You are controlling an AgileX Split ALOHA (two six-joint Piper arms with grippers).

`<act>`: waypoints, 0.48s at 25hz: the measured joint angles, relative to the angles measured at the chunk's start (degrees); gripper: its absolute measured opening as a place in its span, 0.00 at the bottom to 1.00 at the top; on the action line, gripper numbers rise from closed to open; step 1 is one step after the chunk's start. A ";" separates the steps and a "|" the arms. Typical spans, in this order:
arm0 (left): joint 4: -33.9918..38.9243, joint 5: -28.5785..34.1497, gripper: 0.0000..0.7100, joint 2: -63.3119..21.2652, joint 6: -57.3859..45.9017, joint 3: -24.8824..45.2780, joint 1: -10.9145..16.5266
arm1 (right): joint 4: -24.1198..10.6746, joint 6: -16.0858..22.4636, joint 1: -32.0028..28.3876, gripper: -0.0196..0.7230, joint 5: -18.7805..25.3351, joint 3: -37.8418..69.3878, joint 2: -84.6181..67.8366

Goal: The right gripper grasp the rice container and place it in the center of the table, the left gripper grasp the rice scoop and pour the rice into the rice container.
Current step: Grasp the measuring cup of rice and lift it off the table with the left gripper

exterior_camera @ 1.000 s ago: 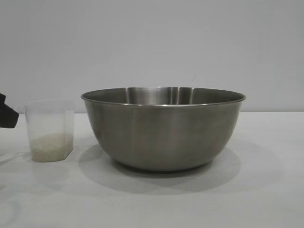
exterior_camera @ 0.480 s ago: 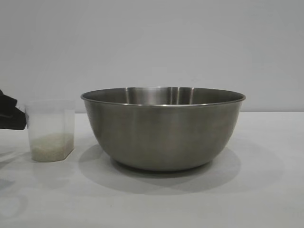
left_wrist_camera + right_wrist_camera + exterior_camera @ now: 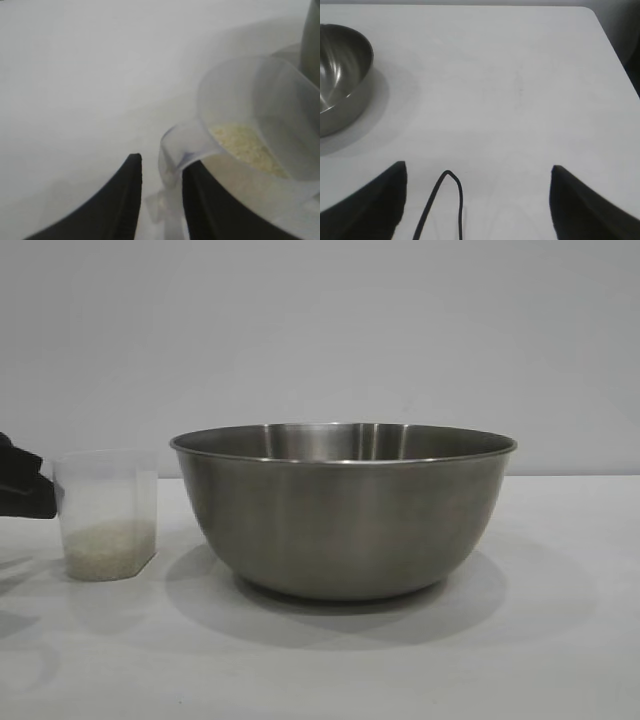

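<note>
The rice container, a wide steel bowl, stands in the middle of the white table; its edge also shows in the right wrist view. The rice scoop, a clear plastic cup, stands upright just left of it with a pale layer of rice in the bottom. My left gripper reaches in from the left edge to the cup's side. In the left wrist view its fingers straddle the cup's loop handle, with a gap still visible on one side. My right gripper hangs wide open over bare table, away from the bowl.
A thin black cable loops between the right gripper's fingers. The table's rounded far corner shows in the right wrist view. Open white surface lies in front of and to the right of the bowl.
My left gripper has moved right, from the picture's left edge up to the cup's side. The cup, bowl and right gripper have not moved.
</note>
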 joint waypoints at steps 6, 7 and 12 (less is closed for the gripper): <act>2.21 0.00 0.11 1.35 0.14 -2.42 0.00 | 0.00 0.00 0.00 0.70 0.00 0.00 0.00; 2.93 0.00 0.07 1.47 0.79 -2.70 0.00 | 0.00 0.00 0.00 0.70 0.00 0.00 0.00; 4.13 0.00 0.00 1.56 3.18 -3.06 0.00 | 0.00 0.00 0.00 0.70 0.00 0.00 0.00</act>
